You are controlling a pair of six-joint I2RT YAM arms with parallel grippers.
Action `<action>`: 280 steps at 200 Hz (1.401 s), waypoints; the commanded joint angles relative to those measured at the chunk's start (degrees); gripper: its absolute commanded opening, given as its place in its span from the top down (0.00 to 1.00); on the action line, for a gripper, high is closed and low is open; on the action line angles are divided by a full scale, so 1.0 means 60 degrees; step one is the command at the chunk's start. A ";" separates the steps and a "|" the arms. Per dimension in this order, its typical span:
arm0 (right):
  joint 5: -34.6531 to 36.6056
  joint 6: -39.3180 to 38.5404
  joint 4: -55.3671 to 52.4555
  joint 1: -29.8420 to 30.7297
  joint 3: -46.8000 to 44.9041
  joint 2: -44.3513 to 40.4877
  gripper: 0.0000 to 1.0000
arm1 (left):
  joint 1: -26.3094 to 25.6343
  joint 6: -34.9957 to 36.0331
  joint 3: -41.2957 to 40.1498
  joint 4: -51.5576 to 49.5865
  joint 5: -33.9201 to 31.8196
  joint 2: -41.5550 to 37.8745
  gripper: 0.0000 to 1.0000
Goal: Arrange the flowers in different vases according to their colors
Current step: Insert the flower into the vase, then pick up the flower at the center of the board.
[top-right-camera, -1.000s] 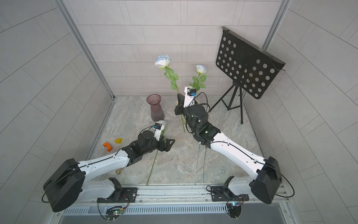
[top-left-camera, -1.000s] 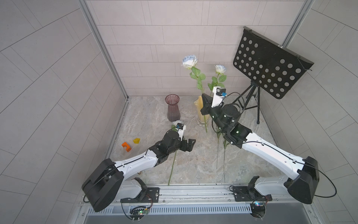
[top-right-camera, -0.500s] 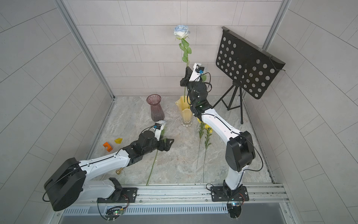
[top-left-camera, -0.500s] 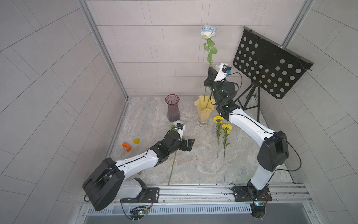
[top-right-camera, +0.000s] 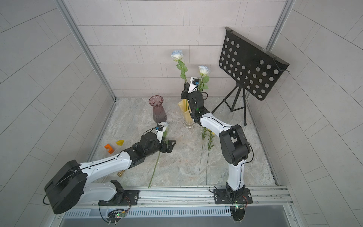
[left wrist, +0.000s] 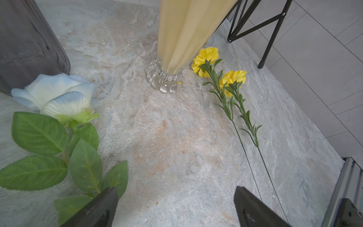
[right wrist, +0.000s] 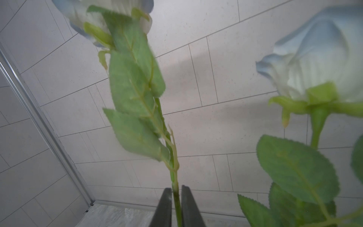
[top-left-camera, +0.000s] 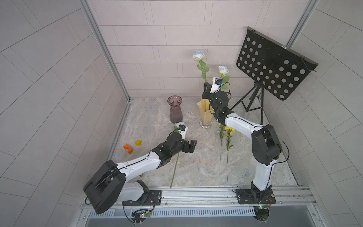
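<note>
Rose dropped into yellow vase by back wall; right claw slightly parted around stem.

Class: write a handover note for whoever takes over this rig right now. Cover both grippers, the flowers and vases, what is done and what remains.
Left gripper: open, empty, low over the table beside the lying white rose.
Right gripper: jaws close around the tall rose stem above the yellow vase; grip unclear.
Done: tall rose in yellow vase; second rose upright beside it, stem hidden.
To do: lying white rose, two yellow flowers on the table; purple vase empty.
</note>
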 commanded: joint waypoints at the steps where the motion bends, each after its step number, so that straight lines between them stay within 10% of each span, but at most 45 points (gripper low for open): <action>1: -0.0259 0.0289 -0.0361 0.0026 0.0024 -0.0608 0.44 | -0.0025 0.0074 0.0089 -0.0221 -0.0414 -0.0351 0.00; 69: 0.0008 0.0577 -0.2685 0.0395 -0.0889 -0.2746 0.33 | 0.0019 -0.1709 -0.0127 -0.1836 -0.4983 -0.1451 0.00; 137: 0.1188 0.1490 -0.9137 0.2537 -0.1162 -0.4784 0.33 | 0.1093 -0.4712 -0.1052 -0.4083 -0.8284 -0.3756 0.00; 186: 0.1501 0.2865 -1.0685 0.4269 -0.2530 -0.3751 0.31 | 0.1090 -0.4897 -0.1805 -0.3982 -0.8942 -0.5287 0.00; 280: 0.1386 0.4299 -1.0734 0.6044 -0.0254 0.0784 0.29 | 0.1098 -0.4476 -0.1628 -0.3838 -0.8453 -0.5035 0.00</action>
